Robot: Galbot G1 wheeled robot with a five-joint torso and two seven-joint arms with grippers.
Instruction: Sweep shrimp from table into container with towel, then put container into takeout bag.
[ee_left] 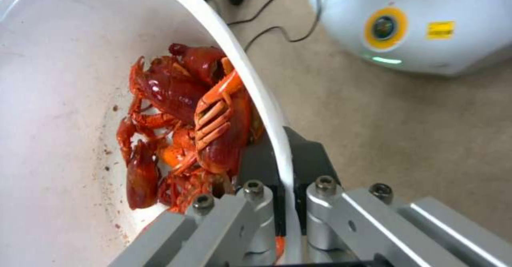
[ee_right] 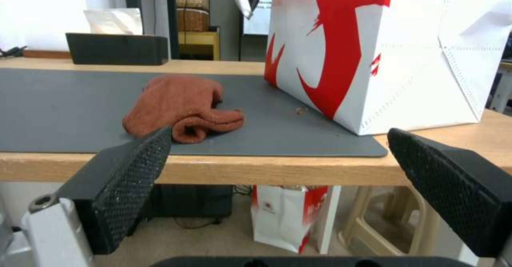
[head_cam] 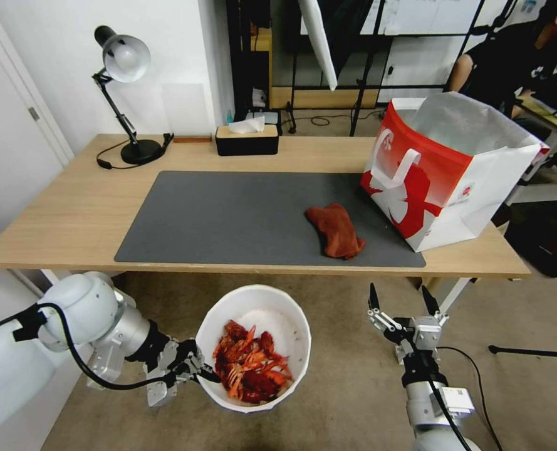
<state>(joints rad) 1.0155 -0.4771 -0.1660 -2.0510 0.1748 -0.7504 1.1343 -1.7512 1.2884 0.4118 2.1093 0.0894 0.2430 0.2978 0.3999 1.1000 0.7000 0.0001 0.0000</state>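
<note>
Print on the boxy red-and-white paper takeout bag (ee_right: 373,51), standing on the light-wood table (head_cam: 65,213), is seemingly illegible. Left gripper (head_cam: 193,369) clamps the round white plastic container (head_cam: 291,326) rim, red-orange shrimp (head_cam: 250,366) inside, below table edge. Right gripper (head_cam: 403,304) spread wide, empty. Rust-red towel (head_cam: 336,230) on grey mat (head_cam: 228,219).

One container (head_cam: 253,307), one towel (head_cam: 336,229) (many shrimp (head_cam: 250,368)).

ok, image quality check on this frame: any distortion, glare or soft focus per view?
Head view: wide-angle bowing, the table edges curve. Left wrist view: the shrimp carry glossy highlights; the left gripper, clamped on the container rim, looks soft up close. Right wrist view: the open right gripper fingers loom large, while the towel and takeout bag read clearly.
</note>
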